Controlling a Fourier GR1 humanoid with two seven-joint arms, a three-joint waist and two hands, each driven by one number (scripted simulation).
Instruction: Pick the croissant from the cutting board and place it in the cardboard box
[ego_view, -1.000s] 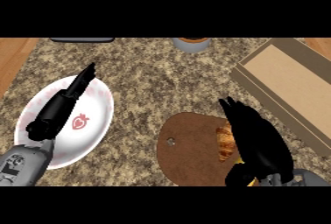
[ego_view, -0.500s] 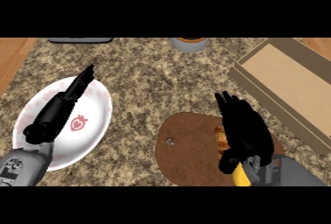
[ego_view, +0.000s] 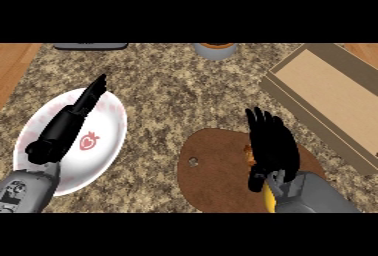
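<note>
A round brown cutting board (ego_view: 214, 170) lies on the counter at the lower middle. My right hand (ego_view: 272, 147) lies flat over its right half, fingers straight and pointing away. It hides nearly all of the croissant (ego_view: 250, 154); only a small golden edge shows at the hand's left side. The open cardboard box (ego_view: 332, 95) stands at the upper right, apart from the hand. My left hand (ego_view: 70, 122) rests open over a white plate, fingers straight.
The white plate (ego_view: 103, 150) with a red heart mark sits at the left. A grey cup (ego_view: 215, 49) stands at the top middle, and a dark flat object (ego_view: 90, 45) at the top left. Wood shows beyond the counter's left edge.
My right hand has moved left and forward across the cutting board, covering more of the croissant. The left hand has stayed put.
</note>
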